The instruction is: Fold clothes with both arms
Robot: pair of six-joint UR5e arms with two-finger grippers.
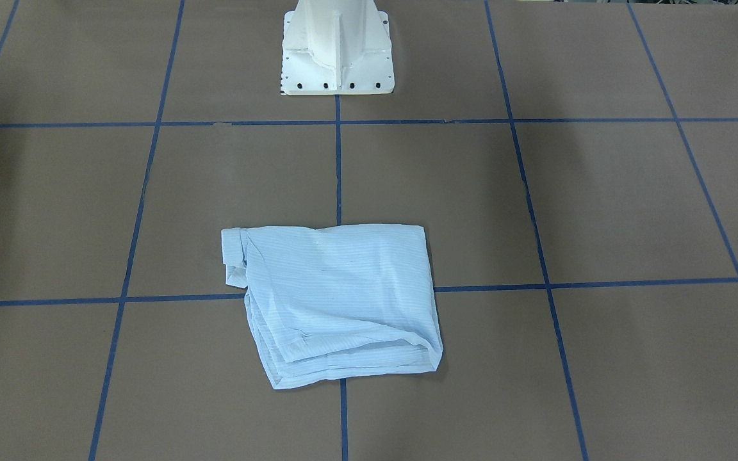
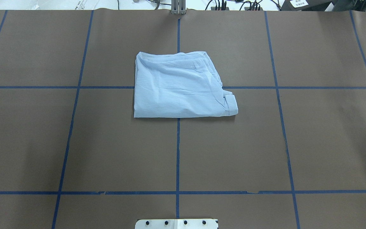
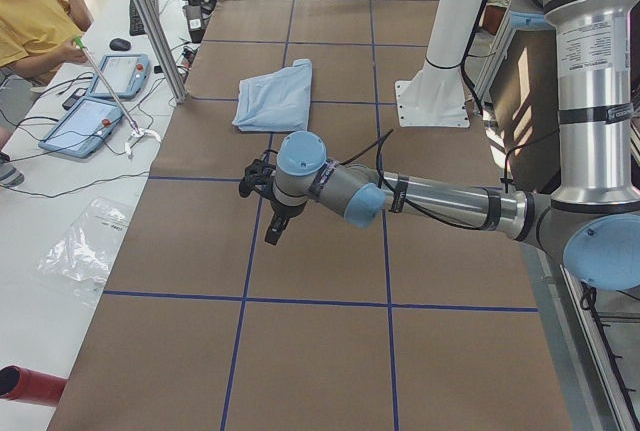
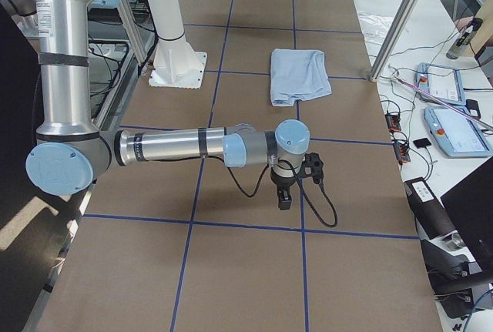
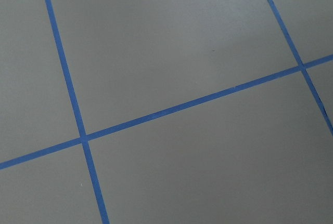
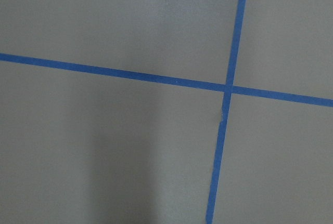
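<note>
Well, L gripper [image 3: 271,237] & R gripper [image 4: 283,199]: can't tell if jaws are apart or together. Each hangs fingers-down over the worktop [image 2: 27,143] toward its own end, well apart from the shirt [image 2: 176,90], which lies folded mid-worktop, nearer the edge opp. the robot.

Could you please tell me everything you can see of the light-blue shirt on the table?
The shirt is thin, light-blue fabric with fine stripes, folded into a compact, roughly rectangular bundle of several layers, slightly wrinkled. A cuff-like band sticks out at the corner nearest the robot's right side. The bundle lies flat on the brown table, about mid-table, covering a crossing of the blue tape lines. Only the table touches it.
</note>
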